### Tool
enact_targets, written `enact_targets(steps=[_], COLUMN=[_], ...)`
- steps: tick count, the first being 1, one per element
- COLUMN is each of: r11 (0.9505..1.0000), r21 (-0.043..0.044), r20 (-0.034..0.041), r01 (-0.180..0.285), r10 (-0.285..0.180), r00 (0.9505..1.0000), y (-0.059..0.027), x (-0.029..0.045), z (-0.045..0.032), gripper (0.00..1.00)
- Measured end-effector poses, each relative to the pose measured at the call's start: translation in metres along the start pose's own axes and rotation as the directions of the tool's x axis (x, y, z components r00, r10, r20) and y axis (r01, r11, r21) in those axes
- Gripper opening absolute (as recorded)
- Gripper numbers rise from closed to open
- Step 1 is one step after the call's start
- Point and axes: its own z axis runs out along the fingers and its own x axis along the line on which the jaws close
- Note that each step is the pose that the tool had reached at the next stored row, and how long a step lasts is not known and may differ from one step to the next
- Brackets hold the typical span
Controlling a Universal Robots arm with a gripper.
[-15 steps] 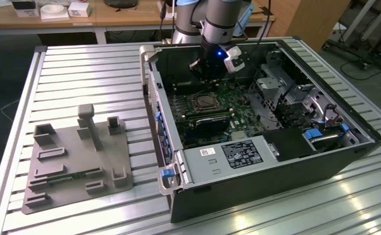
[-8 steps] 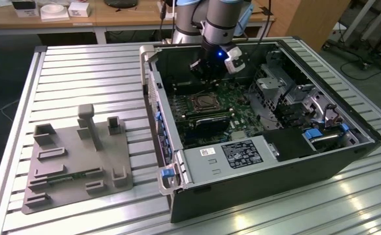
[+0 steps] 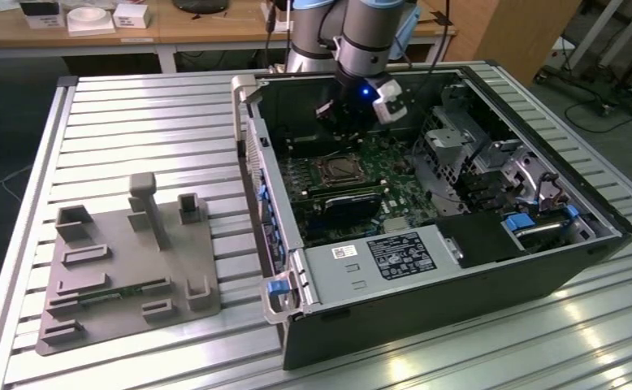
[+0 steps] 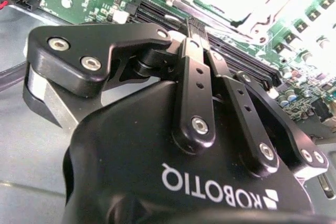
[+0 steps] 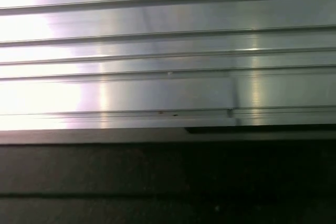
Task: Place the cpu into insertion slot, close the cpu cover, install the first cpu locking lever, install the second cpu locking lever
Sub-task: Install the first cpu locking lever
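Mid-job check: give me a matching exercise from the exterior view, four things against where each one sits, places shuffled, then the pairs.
Things:
1. black robot hand
2. grey plastic fixture plate
3. square silver-rimmed insertion slot
4. small blue plastic latch

Places:
A. middle of the green circuit board
B. outside the open black computer case, at its near corner
C. on the slatted aluminium table, at the exterior view's left of the case
D. over the far end of the board, inside the case

Pairs: 1-D, 2-C, 3-A, 4-B
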Motion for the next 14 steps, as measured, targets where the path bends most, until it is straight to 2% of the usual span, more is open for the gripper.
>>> enact_targets(steps=[14], r11=[1.0000], r21=[-0.0034], r20=[-0.0001], r01=[0.000], r10=[0.000], r00=[1.0000], y=[-0.0002], x=[-0.0026], z=[0.0039], gripper=[0.10])
